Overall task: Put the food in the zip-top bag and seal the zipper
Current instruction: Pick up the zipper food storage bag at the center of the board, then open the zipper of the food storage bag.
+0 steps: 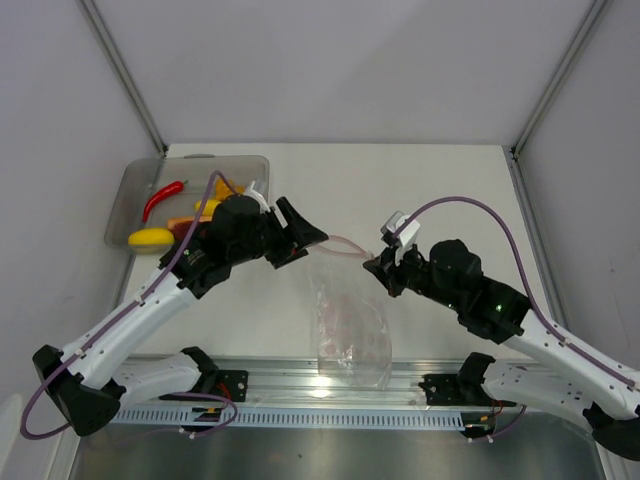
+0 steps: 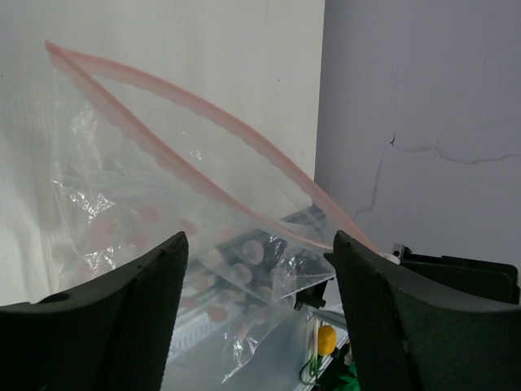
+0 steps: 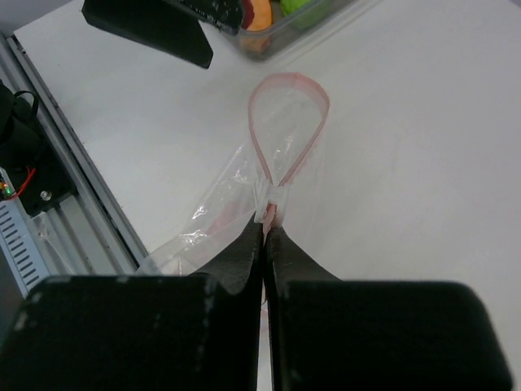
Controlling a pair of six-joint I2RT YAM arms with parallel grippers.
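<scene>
The clear zip-top bag (image 1: 347, 318) hangs in the air over mid-table, its mouth raised toward the far side. Its pinkish zipper (image 3: 290, 122) gapes in a loop. My right gripper (image 3: 265, 225) is shut on the zipper's near end, right by a small white slider. Just left of the mouth in the top view is my left gripper (image 1: 303, 236), which is open and holds nothing. In its own wrist view the open mouth (image 2: 195, 155) lies ahead, beyond the left gripper (image 2: 260, 241). The food is in the grey tray (image 1: 138, 180): red chili (image 1: 163, 198), yellow piece (image 1: 150, 240), orange bits (image 1: 186, 222).
The tray sits at the far left corner against the wall. An aluminium rail (image 1: 330, 385) runs along the near edge, under the bag's bottom. Grey enclosure walls close in on both sides. Pinkish round marks show through the bag's film (image 2: 244, 273).
</scene>
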